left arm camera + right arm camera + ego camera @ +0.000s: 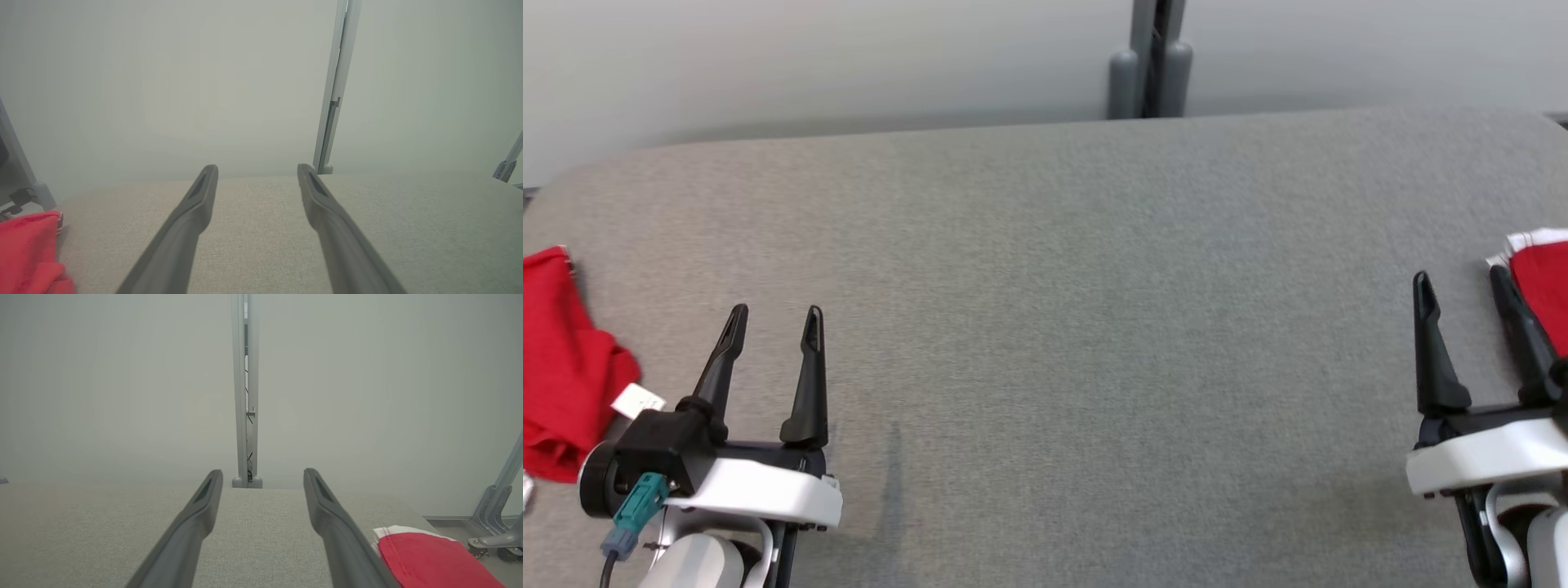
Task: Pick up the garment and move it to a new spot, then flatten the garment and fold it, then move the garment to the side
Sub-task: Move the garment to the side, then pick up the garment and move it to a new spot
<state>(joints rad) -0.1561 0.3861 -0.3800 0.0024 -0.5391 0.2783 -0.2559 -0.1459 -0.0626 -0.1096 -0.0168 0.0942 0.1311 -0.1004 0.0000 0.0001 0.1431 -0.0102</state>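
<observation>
Garment (564, 367), crumpled, lay just left of left tool (776, 312), well apart from right tool (1459, 275) | both tools released, empty

Tabletop (1045, 269): grey woven fabric covering, rounded far corners, lying flat.

Upright post (1150, 73): grey metal, standing directly behind the tabletop's far edge near its mid-length, with two rounded feet at the base.

Wall (809, 57): pale and plain, running behind the tabletop across its full width.

Angled brace (496, 514): grey metal, beyond the tabletop's right end and below its surface, with a caster wheel (508, 554) at its foot.

Slanted strut (24, 179): grey, beyond the tabletop's left end.
</observation>
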